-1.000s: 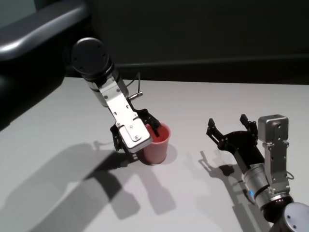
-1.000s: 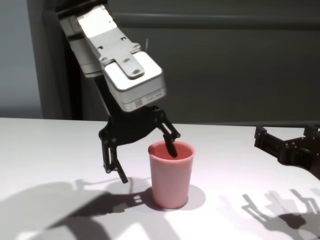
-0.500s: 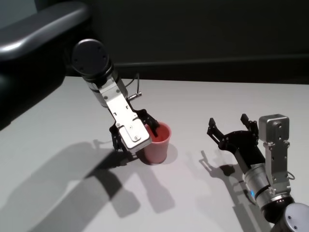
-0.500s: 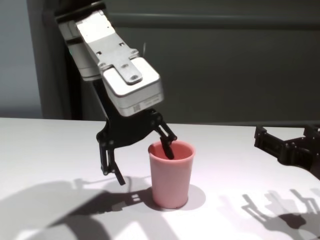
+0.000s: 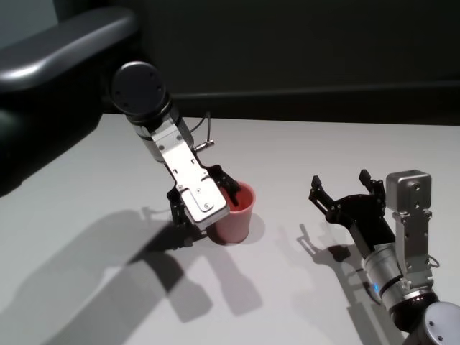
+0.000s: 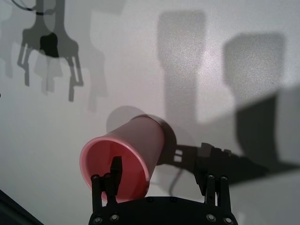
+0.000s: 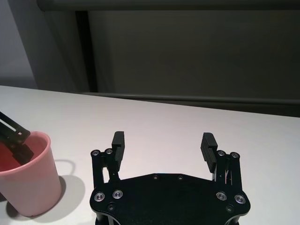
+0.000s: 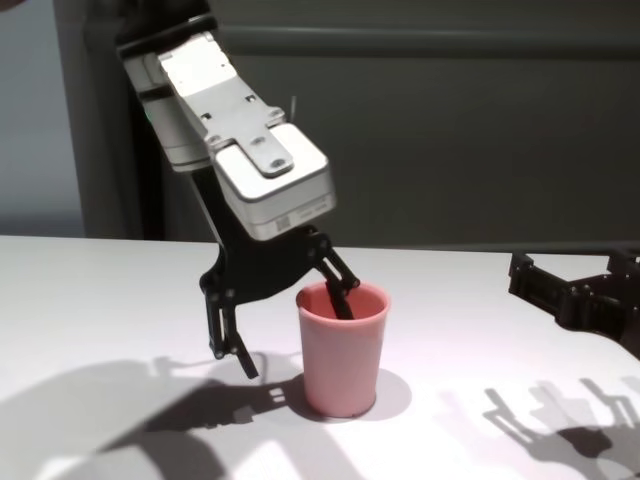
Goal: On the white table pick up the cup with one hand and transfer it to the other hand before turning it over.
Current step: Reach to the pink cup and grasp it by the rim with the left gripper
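A: Matte white across the whole surface. The white table [image 8: 120, 300] is flat, plain and unmarked, with hard-edged grey shadows of both arms thrown toward its near edge. Room behind it?

B: Dark grey wall panel [image 8: 480, 130] running along the far edge, smooth, with a horizontal ledge line across it. A paler grey strip shows at the far left corner. A curved glossy dark housing [image 5: 65, 43] sits above the table's left side in the head view.

A: Noted. The cup [image 8: 342, 348]?

B: Pink plastic, smooth, tapered, rim wider than base, no handle. It stands upright on its base, mouth up, near the middle of the tabletop, well in from every edge. Its interior reads a deeper pink.

A: Left gripper [image 8: 285, 320]?

B: Black jointed fingers under a white boxy housing with visible screws and a small label. Jaws spread wide and straddling the cup wall: one finger [image 6: 115, 171] reaches down inside the mouth, the other hangs outside on the cup's left, its tip just above the table. Whether the inner finger touches the wall, I cannot tell. The cup is not lifted.

A: Right gripper [image 5: 343, 188]?

B: Same black build, jaws wide, nothing between them. It hovers low over the table's right side, well apart from the cup, fingers pointing toward the far edge.
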